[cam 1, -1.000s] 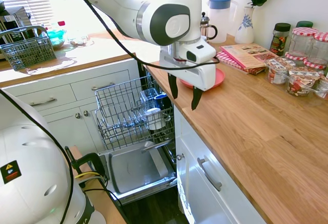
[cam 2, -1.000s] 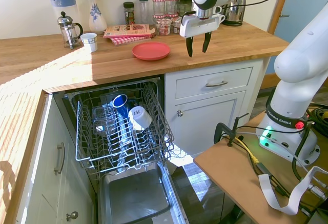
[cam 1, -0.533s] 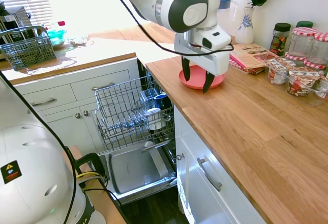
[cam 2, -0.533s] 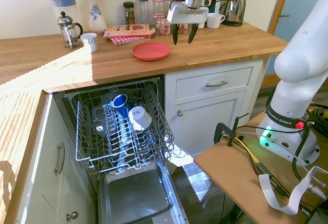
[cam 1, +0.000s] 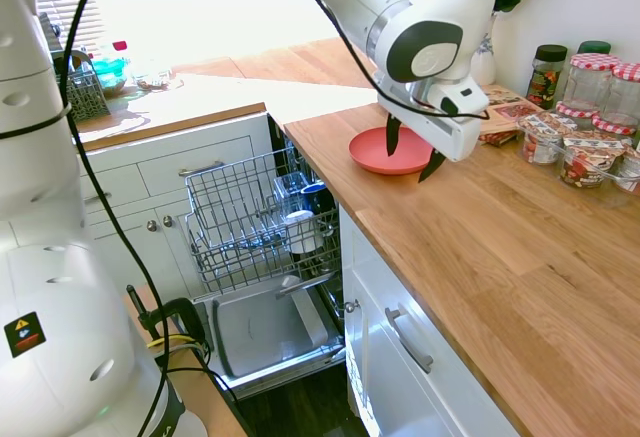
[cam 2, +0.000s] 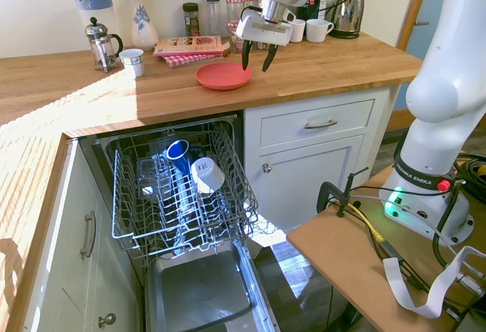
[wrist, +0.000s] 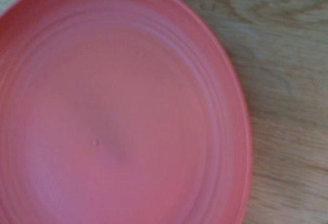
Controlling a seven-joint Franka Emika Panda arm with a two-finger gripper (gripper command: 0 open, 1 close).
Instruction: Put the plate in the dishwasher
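The coral-red plate (cam 1: 385, 151) (cam 2: 223, 75) lies flat on the wooden counter (cam 1: 500, 247), near its edge above the dishwasher. In the wrist view the plate (wrist: 113, 116) fills most of the picture, slightly blurred. My gripper (cam 1: 412, 152) (cam 2: 257, 56) hangs open and tilted just above the plate's rim, on the side towards the jars, with nothing between its fingers. The dishwasher (cam 1: 262, 287) (cam 2: 182, 218) stands open below, with its grey wire rack (cam 2: 178, 188) pulled out and its inner door (cam 2: 201, 290) folded down.
Cups and a blue mug (cam 2: 177, 150) sit in the rack. Behind the plate lie a book on a red-checked cloth (cam 2: 191, 46), jars (cam 1: 590, 107), a vase (cam 2: 143, 24), a French press (cam 2: 102, 43), a small cup (cam 2: 132, 61) and a kettle (cam 2: 348, 11).
My gripper has travelled from near the counter's front edge to just above the plate's rim, coming lower and tilting. The plate has stayed where it was.
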